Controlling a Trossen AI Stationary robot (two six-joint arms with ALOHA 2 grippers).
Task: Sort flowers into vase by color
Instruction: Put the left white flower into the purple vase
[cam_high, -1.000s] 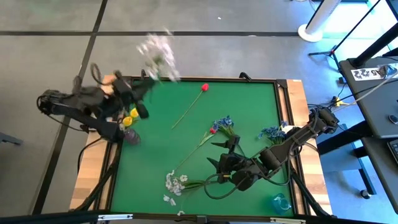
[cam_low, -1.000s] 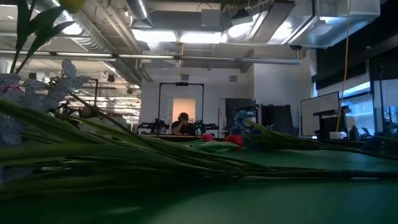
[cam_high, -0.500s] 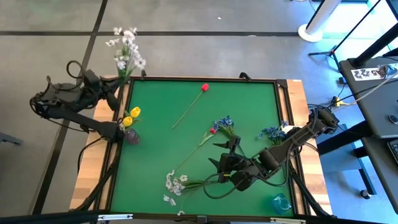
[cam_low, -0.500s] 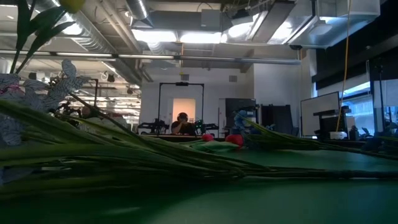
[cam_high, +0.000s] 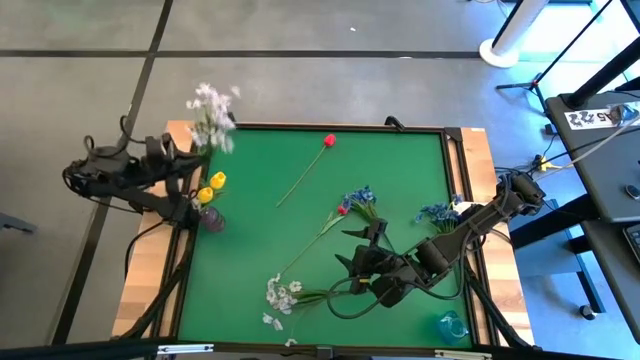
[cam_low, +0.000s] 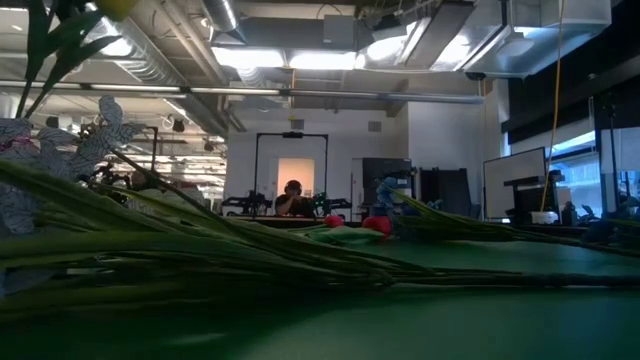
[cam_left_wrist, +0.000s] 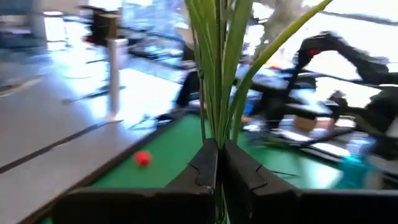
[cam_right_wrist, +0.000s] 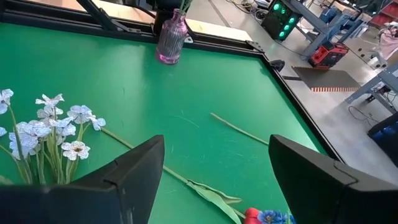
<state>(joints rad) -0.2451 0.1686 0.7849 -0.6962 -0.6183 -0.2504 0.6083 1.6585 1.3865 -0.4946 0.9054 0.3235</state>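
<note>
At the desk's (cam_high: 300, 250) ten o'clock corner we log the left end effector (cam_high: 190, 160) clamped on the stems of a white blossom spray (cam_high: 212, 115), swung back in toward the pink vase (cam_high: 211, 219) holding the yellow tulips (cam_high: 211, 187) since half a second ago, so this spray is still unsorted. Toward twelve o'clock lies one red tulip (cam_high: 329, 141); at centre a second red tulip (cam_high: 342, 210) beside a blue spray (cam_high: 360, 198). Near centre the right end effector (cam_high: 358, 250) idles with fingers apart.
</note>
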